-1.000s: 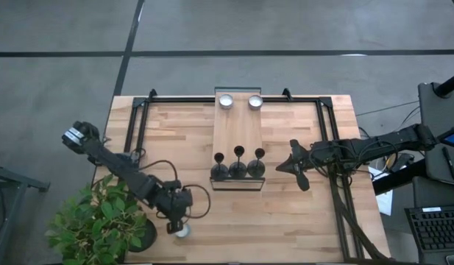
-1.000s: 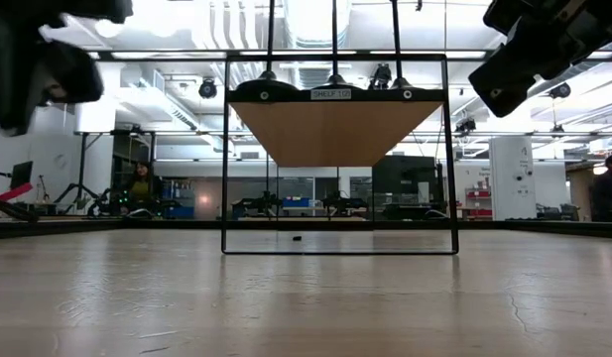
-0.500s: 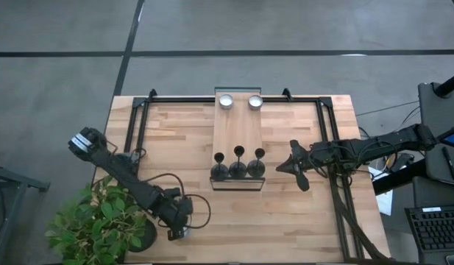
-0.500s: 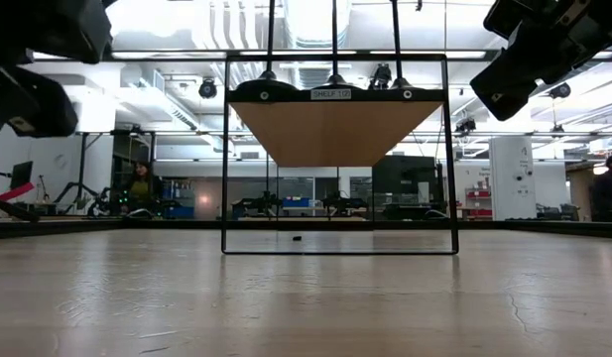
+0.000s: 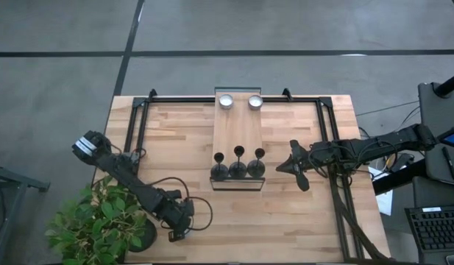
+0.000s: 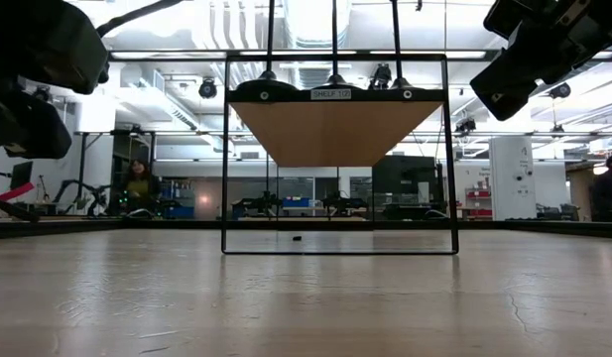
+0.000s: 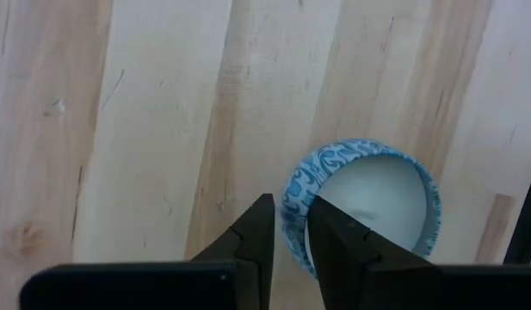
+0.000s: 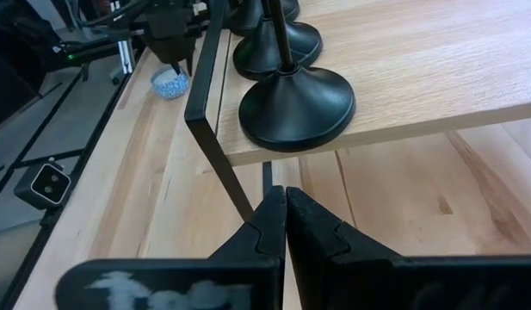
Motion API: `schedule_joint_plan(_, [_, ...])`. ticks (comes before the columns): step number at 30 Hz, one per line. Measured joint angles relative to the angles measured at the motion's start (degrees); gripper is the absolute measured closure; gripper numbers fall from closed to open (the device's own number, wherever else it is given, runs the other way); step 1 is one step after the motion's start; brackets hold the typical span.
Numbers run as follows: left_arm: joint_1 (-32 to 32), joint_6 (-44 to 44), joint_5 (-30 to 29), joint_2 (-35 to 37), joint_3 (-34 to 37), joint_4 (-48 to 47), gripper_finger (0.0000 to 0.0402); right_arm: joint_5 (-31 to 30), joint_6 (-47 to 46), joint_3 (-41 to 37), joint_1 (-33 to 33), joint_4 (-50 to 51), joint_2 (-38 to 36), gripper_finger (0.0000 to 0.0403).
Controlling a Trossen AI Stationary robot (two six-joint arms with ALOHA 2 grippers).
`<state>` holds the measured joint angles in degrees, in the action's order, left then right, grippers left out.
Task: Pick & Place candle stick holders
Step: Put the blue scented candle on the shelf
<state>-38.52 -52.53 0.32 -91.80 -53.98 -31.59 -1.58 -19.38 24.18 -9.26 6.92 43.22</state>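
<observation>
Closing on the rim of a small blue-patterned tealight cup (image 7: 361, 202), the left gripper (image 7: 288, 231) sits low at the near left edge of the wooden table (image 5: 285, 213), just beside a leafy green plant (image 5: 94, 224); its two dark fingers (image 7: 256, 237) straddle the cup's wall, one outside and one inside, not yet closed on it. In the right wrist view the same cup shows as a small blue dot under that arm, well away across the boards.

Farther in, at mid-table, a raised wooden shelf (image 5: 238, 136) on a thin black frame carries the three candle stick holders (image 5: 239, 168), matt black, standing upright in a close row along the shelf's near edge. Just to their right hovers the right gripper (image 5: 293, 165), its fingers pressed together and holding nothing, level with the shelf board and pointing at the nearest holder's disc base.

At the shelf's far edge stand two more tealights (image 5: 226, 101), side by side.
</observation>
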Motion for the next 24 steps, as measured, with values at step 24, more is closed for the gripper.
schedule_joint_plan(24, [5.5,-0.1,-5.5,4.5,0.0,-13.4,0.0401,0.0,-0.1,-0.2,0.0,0.0,0.0,0.0394])
